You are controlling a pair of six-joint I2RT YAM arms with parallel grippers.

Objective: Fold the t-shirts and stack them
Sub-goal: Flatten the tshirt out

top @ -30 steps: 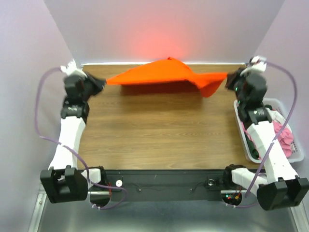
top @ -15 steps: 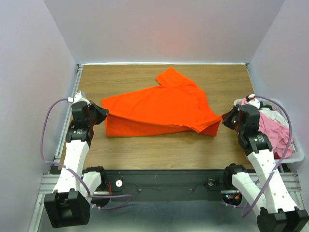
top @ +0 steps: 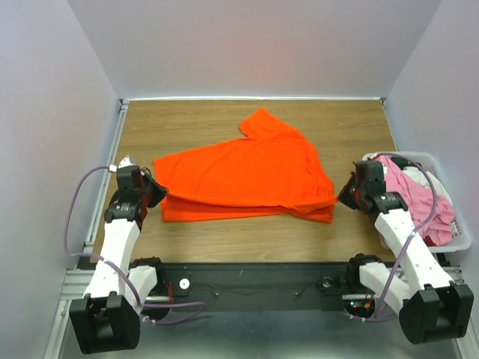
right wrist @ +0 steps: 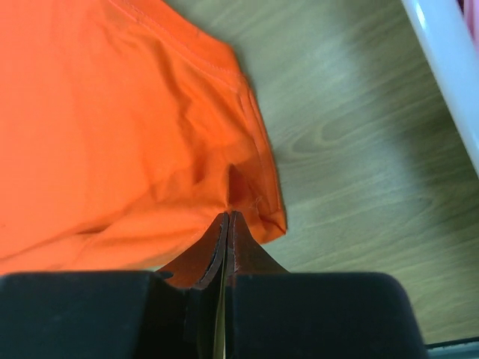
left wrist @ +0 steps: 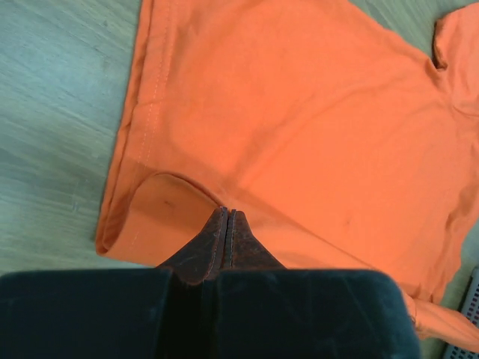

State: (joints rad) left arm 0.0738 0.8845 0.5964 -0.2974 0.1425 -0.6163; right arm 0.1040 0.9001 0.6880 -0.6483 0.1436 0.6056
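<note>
- From above, you had one orange t-shirt (top: 247, 176) lying doubled over on the table (top: 224, 239), with a sleeve pointing to the far side. One bin (top: 417, 155) on the right held pink cloth (top: 428, 200), and I could not count the pieces.
- Left wrist: your left gripper (left wrist: 227, 214) was closed, pinching the shirt's top layer.
- Right wrist: your right gripper (right wrist: 228, 215) was closed, pinching a puckered hem corner.

One orange t-shirt (top: 247, 176), one wooden table (top: 224, 120), two robot arms (top: 116, 247), one white bin (top: 419, 155) of uncountable pink and white cloth (top: 441, 209).
</note>
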